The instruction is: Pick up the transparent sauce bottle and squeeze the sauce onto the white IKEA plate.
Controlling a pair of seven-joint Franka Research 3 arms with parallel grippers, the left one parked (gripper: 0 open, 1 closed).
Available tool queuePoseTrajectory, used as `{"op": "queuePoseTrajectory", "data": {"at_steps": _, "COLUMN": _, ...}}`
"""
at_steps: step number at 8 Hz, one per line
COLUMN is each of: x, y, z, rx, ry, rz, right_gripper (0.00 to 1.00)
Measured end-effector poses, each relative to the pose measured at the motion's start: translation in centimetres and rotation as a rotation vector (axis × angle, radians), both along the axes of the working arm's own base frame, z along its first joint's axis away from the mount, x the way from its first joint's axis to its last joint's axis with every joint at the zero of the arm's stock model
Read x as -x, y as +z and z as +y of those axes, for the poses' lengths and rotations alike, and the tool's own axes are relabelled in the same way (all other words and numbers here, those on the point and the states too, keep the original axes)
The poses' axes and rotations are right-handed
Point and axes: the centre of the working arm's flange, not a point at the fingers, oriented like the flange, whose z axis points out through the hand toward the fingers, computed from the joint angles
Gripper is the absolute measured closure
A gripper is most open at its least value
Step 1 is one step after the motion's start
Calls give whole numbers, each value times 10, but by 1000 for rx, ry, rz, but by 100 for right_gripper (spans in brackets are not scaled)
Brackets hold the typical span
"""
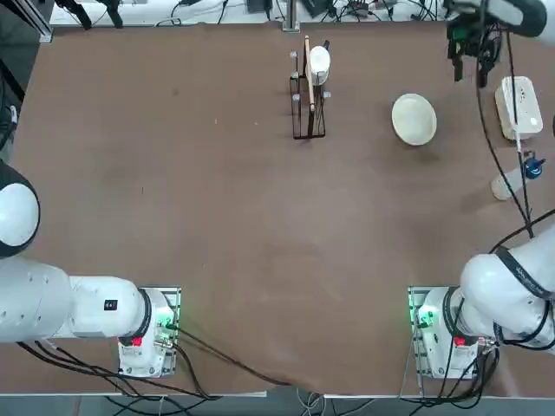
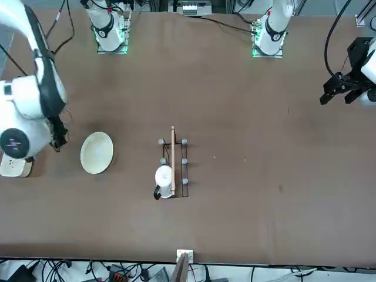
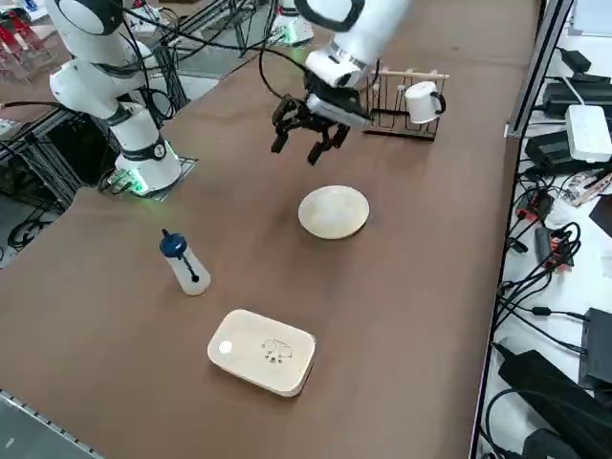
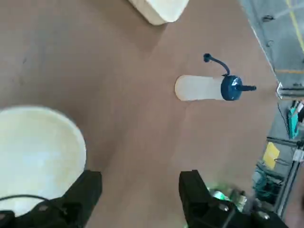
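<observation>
The transparent sauce bottle stands upright on the brown table with its blue cap on top, near the table's right edge. In the wrist view the bottle is beyond my fingers. The white IKEA plate lies bare at the far right of the table. My right gripper hangs open and empty above the table, just past the plate on its far side, well away from the bottle.
A white rounded box lies close to the bottle at the right edge. A black wire rack with a white mug and a wooden rail stands at the far middle. My arm's cable trails over the bottle area.
</observation>
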Motion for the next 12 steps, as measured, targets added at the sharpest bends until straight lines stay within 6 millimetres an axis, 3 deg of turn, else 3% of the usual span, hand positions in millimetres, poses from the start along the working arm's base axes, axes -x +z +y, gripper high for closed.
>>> {"op": "queuePoseTrajectory", "data": {"at_steps": 3, "x": 0, "y": 77, "z": -16, "rx": -283, "ry": 286, "rz": 41, "right_gripper": 0}}
{"op": "queuePoseTrajectory", "data": {"at_steps": 6, "x": 14, "y": 115, "z": -32, "rx": -523, "ry": 546, "rz": 49, "right_gripper": 0}}
{"op": "queuePoseTrajectory", "data": {"at_steps": 8, "x": 26, "y": 141, "z": -40, "rx": -645, "ry": 630, "rz": -44, "right_gripper": 0}}
{"op": "queuePoseTrajectory", "data": {"at_steps": 9, "x": 29, "y": 150, "z": -34, "rx": -636, "ry": 671, "rz": -118, "right_gripper": 0}}
{"op": "queuePoseTrajectory", "data": {"at_steps": 12, "x": 49, "y": 167, "z": 43, "rx": -558, "ry": 835, "rz": -239, "right_gripper": 0}}
